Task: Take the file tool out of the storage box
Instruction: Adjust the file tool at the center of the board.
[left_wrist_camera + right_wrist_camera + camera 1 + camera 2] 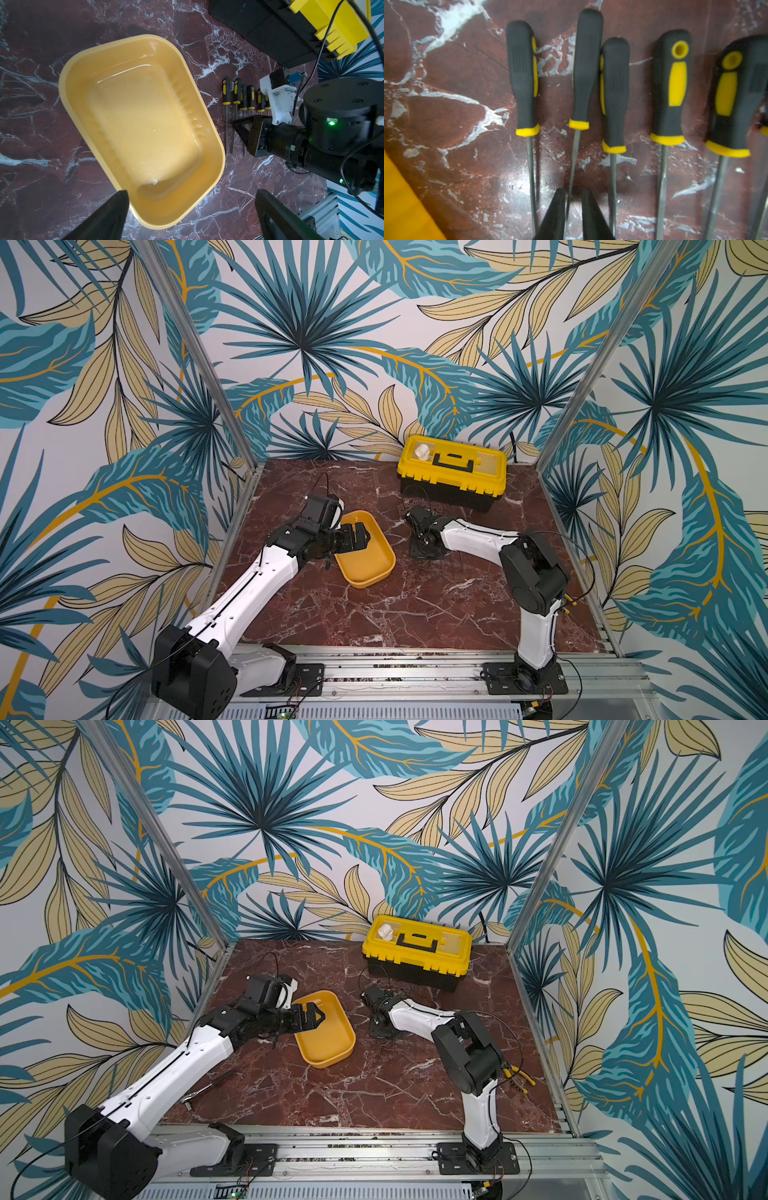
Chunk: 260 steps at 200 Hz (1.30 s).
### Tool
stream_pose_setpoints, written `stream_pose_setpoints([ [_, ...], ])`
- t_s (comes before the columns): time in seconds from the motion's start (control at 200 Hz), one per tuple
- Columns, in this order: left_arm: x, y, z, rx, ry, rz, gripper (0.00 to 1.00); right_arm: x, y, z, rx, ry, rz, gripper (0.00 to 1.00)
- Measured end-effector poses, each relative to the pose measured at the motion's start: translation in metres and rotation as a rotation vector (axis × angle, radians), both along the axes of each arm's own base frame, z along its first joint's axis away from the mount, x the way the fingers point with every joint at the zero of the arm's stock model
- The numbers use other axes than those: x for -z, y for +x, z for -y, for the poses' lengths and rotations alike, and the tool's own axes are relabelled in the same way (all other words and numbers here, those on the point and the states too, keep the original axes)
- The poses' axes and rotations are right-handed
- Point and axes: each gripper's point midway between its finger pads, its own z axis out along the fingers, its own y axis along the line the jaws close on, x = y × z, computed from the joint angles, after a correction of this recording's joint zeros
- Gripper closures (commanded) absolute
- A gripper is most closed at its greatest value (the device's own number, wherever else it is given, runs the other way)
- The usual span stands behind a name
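Observation:
The storage box (368,572) (328,1052) is a shallow yellow-orange tray left of centre, and its inside (135,124) holds nothing. Several file tools with black-and-yellow handles (226,91) lie in a row on the marble to its right. My right gripper (573,193) (239,126) points down over them. Its jaws stand narrowly apart around the thin blade of the second file (586,72), which is tilted; a gap shows on one side. My left gripper (192,193) (361,533) hangs wide open over the tray's near-left rim, holding nothing.
A black toolbox with a yellow lid (453,472) (417,950) stands at the back right, a white object (422,452) on its lid. Yellow-handled pliers (517,1075) lie by the right arm's elbow. A slim metal tool (208,1088) lies beside the left arm.

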Motion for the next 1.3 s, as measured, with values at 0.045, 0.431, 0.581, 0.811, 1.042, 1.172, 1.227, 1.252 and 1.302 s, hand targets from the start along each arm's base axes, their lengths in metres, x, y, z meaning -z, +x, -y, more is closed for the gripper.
stream_pose_setpoints([
  [0.045, 0.0, 0.0, -0.0003, -0.001, 0.001, 0.0, 0.0, 0.0, 0.0, -0.0002, 0.0, 0.001, 0.0, 0.83],
  [0.431, -0.0003, 0.0004, -0.001, -0.004, 0.004, 0.003, 0.0, 0.0024, -0.0029, -0.0037, -0.01, 0.0, -0.007, 0.88],
  [0.581, -0.0004, 0.0003, -0.0011, -0.004, 0.004, 0.003, 0.0, 0.0025, -0.0031, -0.0039, -0.011, 0.0, -0.007, 0.9],
  [0.811, -0.0047, -0.0007, -0.0014, -0.005, -0.002, 0.015, 0.0, 0.0033, -0.0036, -0.0035, -0.011, -0.002, -0.008, 0.92],
  [1.042, -0.0051, -0.0008, -0.0014, -0.006, -0.003, 0.015, 0.0, 0.0036, -0.0037, -0.0035, -0.012, -0.003, -0.007, 0.93],
  [1.172, -0.0051, -0.0008, -0.0014, -0.006, -0.003, 0.015, 0.0, 0.0039, -0.0039, -0.0033, -0.015, -0.004, -0.007, 0.93],
  [1.227, -0.0051, -0.0008, -0.0014, -0.006, -0.003, 0.015, 0.0, 0.0041, -0.0038, -0.0031, -0.015, -0.005, -0.006, 0.93],
  [1.252, -0.0051, -0.0008, -0.0014, -0.006, -0.003, 0.015, 0.0, 0.0041, -0.0037, -0.0031, -0.015, -0.006, -0.005, 0.93],
  [1.302, -0.0051, -0.0008, -0.0014, -0.006, -0.003, 0.015, 0.0, 0.0042, -0.0037, -0.0028, -0.016, -0.007, -0.004, 0.93],
])
